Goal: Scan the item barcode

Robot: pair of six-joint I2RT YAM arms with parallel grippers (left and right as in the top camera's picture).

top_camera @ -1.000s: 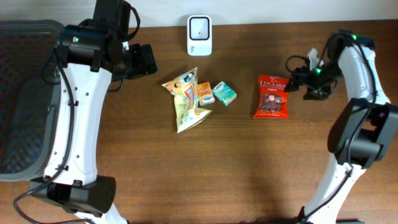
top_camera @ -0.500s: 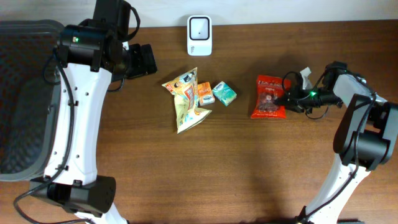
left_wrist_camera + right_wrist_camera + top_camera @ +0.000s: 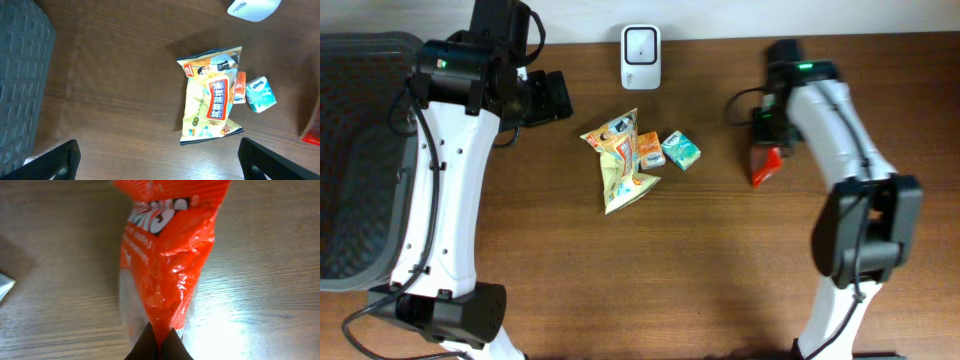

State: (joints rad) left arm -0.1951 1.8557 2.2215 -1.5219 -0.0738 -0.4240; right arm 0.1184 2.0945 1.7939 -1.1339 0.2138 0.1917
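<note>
Your red snack bag [image 3: 165, 255] no longer lies flat on the desk [image 3: 720, 270]. It hangs edge-on toward the far right side, pinched at its seam by the right gripper [image 3: 159, 341], whose jaws stood apart beside it a second ago and are now clamped shut on it. The pickup looks done. What remains is showing the barcode, which neither view reveals, to the white scanner [image 3: 640, 43] at the far edge's middle. The yellow snack bag [image 3: 620, 160], orange box [image 3: 649, 150] and teal tissue pack [image 3: 681, 150] sit mid-desk, untouched. Your left gripper [image 3: 157, 162] hovers spread wide, holding nothing. The grey basket [image 3: 360, 150] at the left edge shows nothing inside where visible.
</note>
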